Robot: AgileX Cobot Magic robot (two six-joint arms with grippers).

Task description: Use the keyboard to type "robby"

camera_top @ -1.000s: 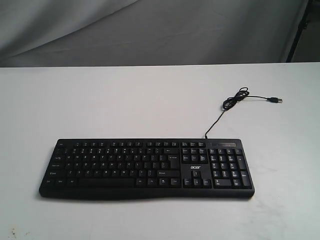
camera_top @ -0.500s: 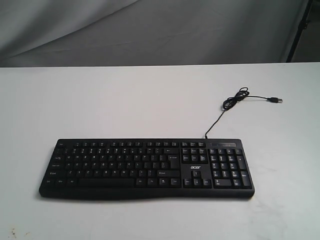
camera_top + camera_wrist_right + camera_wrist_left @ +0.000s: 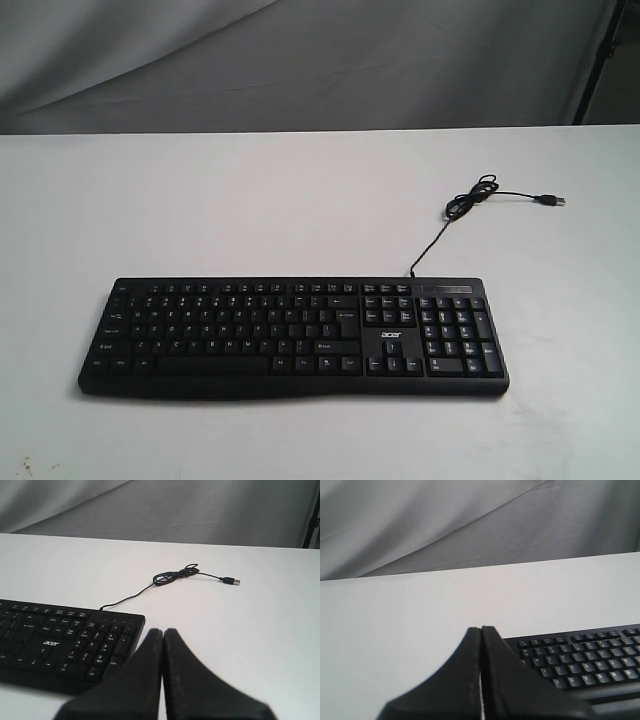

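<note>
The black keyboard (image 3: 293,336) with the white "acer" logo lies flat on the white table, near the front, in the exterior view. Its thin cable (image 3: 470,203) curls away to a loose USB plug at the back right. Neither gripper shows in the exterior view. In the left wrist view my left gripper (image 3: 481,629) is shut and empty, raised off the keyboard's letter end (image 3: 580,662). In the right wrist view my right gripper (image 3: 163,631) is shut and empty, just past the number-pad end of the keyboard (image 3: 65,642).
The white table (image 3: 250,200) runs wide on all sides of the keyboard. A grey cloth backdrop (image 3: 300,60) hangs behind it. A dark stand leg (image 3: 600,60) shows at the far right edge. The coiled cable (image 3: 175,575) and USB plug (image 3: 231,581) lie beyond the keyboard.
</note>
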